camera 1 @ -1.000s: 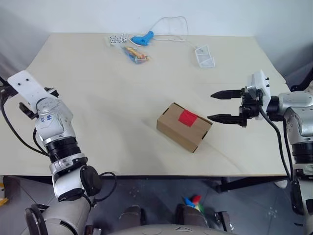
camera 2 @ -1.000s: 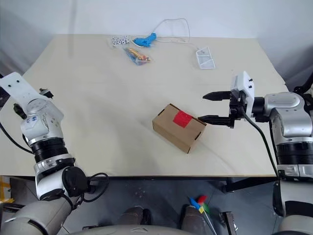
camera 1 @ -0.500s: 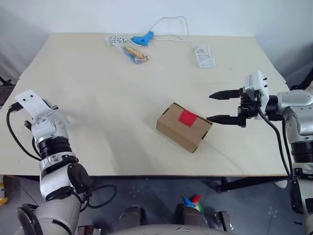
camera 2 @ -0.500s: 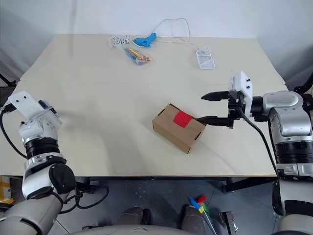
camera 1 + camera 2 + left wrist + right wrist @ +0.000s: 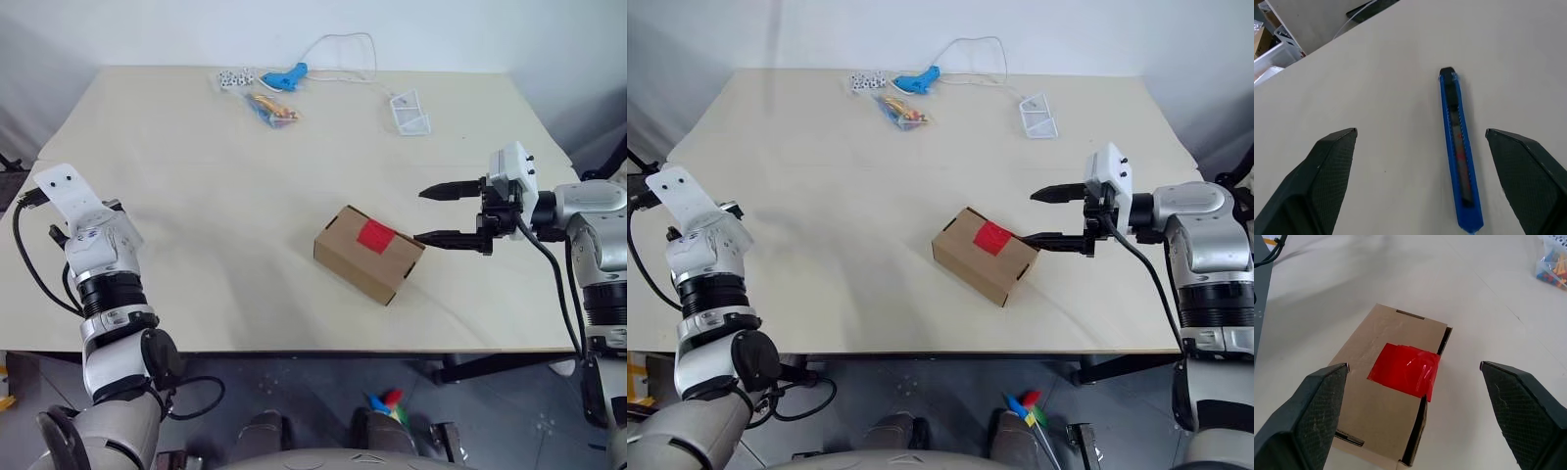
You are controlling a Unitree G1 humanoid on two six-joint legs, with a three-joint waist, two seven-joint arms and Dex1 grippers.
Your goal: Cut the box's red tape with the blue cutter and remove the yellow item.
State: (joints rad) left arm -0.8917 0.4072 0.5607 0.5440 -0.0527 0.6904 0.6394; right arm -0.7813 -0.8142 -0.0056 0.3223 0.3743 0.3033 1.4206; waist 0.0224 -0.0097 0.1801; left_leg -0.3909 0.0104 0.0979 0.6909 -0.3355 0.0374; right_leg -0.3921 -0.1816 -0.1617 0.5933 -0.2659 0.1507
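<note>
- The box (image 5: 368,253) is lying closed on the beige table (image 5: 216,196), a little toward the robot's right and near the front edge, turned at an angle to that edge.
- The red tape (image 5: 1405,370) is sitting on the top of the box, over the seam of the flaps, and it is looking whole.
- The right gripper (image 5: 438,213) is hovering just beside the box on its right side, pointing toward it, with its two black fingers (image 5: 1325,396) spread wide and holding nothing.
- In the right wrist view the box is lying between the two spread fingers, apart from both of them.
- The blue cutter (image 5: 1459,152) is lying flat on the table, seen in the left wrist view, between the fingers of the left gripper (image 5: 1420,142) but closer to one of them.
- The left fingers (image 5: 1327,166) are standing wide apart and are not touching the cutter.
- At the far side of the table a light-blue corded tool (image 5: 284,75), a packet of colourful sticks (image 5: 270,109) and a small white wire basket (image 5: 409,113) are lying.
</note>
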